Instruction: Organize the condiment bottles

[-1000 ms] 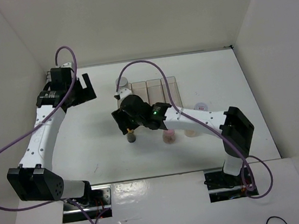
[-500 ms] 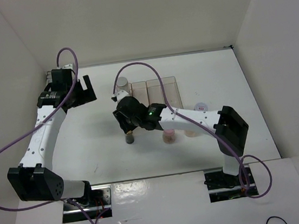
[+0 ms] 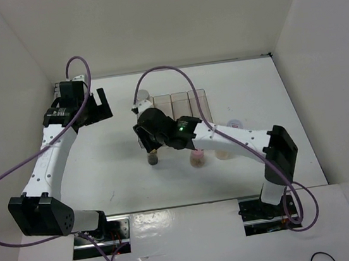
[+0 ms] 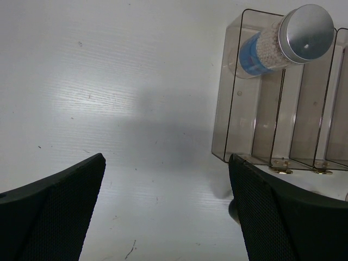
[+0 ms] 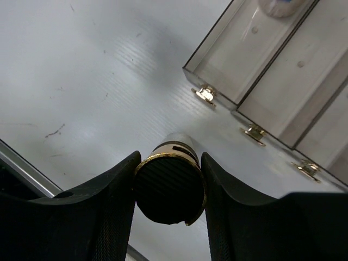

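**Carry the dark bottle into the slot beside the silver cap**

From above, your right pincer reaches to the middle of the worktop. It is over the dark bottle, which is just on the near side of the rack's left end. The rack sits by the far edge, and the silver-capped bottle fills the compartment nearest the left edge. The pink-capped bottle stands close by on the right, so lift straight up before you travel. The left pincer hangs near the far left corner, out of the path.

In the left wrist view, the left pincer is spread wide with nothing between its fingers. The compartment next to the silver-capped bottle looks free, so aim there.

In the right wrist view, the right pincer is clamped on the dark bottle's gold-rimmed cap, one finger against each side. You cannot tell whether its base has left the worktop. The hold is high on the cap, so the body may swing. Move slowly, hold it upright, clear the rack's front wall, and lower it fully before letting go.
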### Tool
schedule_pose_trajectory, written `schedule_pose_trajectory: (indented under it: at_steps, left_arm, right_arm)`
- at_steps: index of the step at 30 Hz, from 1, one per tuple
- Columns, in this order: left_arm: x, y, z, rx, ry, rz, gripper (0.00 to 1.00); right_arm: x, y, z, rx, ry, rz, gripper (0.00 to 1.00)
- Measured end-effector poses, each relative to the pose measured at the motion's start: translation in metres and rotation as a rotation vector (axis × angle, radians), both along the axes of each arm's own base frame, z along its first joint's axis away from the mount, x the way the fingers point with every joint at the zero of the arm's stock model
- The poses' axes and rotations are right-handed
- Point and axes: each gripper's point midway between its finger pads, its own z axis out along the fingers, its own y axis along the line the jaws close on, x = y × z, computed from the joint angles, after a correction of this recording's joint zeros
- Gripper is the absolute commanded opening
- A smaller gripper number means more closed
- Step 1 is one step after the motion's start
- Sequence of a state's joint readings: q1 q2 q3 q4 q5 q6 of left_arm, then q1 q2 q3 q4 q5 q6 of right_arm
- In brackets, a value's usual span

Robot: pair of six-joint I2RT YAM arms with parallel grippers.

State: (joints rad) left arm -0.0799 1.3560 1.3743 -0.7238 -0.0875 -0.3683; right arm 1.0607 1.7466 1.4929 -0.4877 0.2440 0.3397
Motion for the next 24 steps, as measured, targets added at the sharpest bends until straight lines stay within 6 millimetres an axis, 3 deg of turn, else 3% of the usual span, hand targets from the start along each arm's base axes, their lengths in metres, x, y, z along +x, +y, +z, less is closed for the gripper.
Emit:
schedule_pose_trajectory:
  at_steps: [4,8,11,14,18,21,24]
  left_arm:
    - [0.000,0.000,0.001,0.000,-0.003,0.000,1.00]
    - [0.000,0.000,0.001,-0.001,-0.003,-0.001,1.00]
    - [0.000,-0.001,0.001,-0.004,-0.003,-0.004,1.00]
    - [0.000,-0.002,0.001,-0.009,-0.005,-0.009,1.00]
    - [0.001,-0.004,0.000,-0.017,-0.006,-0.018,1.00]
    - [0.001,-0.006,-0.001,-0.023,-0.005,-0.023,1.00]
    - [0.002,-0.006,-0.005,-0.024,0.000,-0.025,1.00]
  right_arm:
    - [0.008,-0.013,0.065,0.063,-0.112,-0.037,0.10]
    - [0.026,-0.035,0.149,0.165,-0.277,-0.120,0.05]
    - [0.049,-0.062,0.186,0.195,-0.367,-0.211,0.05]
    - [0.085,-0.093,0.186,0.158,-0.403,-0.321,0.05]
    - [0.138,-0.124,0.149,0.055,-0.376,-0.424,0.05]
    - [0.166,-0.130,0.113,-0.008,-0.323,-0.439,0.04]
    - [0.182,-0.120,0.092,-0.036,-0.288,-0.419,0.04]
